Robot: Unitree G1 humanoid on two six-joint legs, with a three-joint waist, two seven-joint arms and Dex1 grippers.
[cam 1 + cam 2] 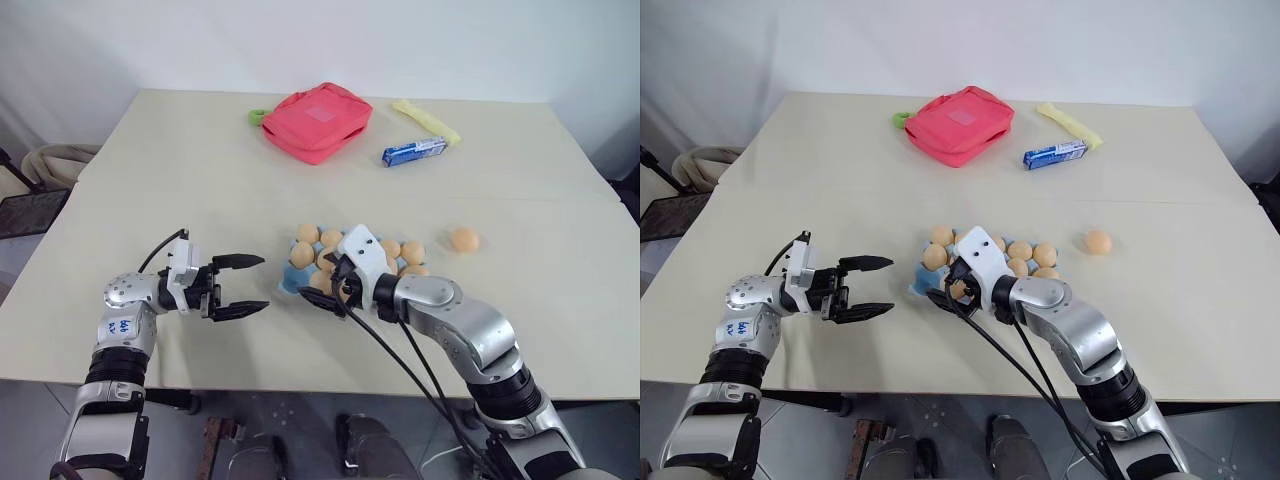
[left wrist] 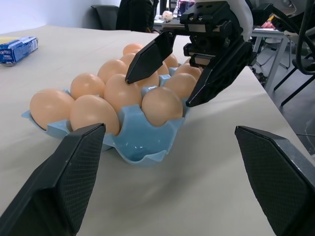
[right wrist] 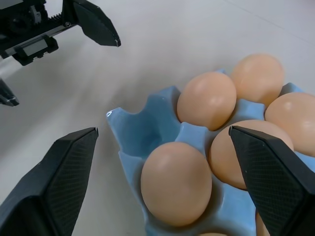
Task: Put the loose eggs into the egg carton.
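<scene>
Table (image 1: pixel 150 160) bearing the egg carton (image 3: pixel 142 132) beneath my spread, empty right gripper (image 1: pixel 335 290), my left gripper (image 1: pixel 243 285) spread beside it, one loose egg (image 1: pixel 464 239) beyond the right gripper.

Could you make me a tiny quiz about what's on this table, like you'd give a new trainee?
1. True or false: one egg lies on the table outside the egg carton.
2. Which tool hangs over the carton: A left tool, B right tool?
3. Fill in: the corner cup nearest the left tool is ____.

Key: 1 true; 2 B; 3 empty.
</scene>
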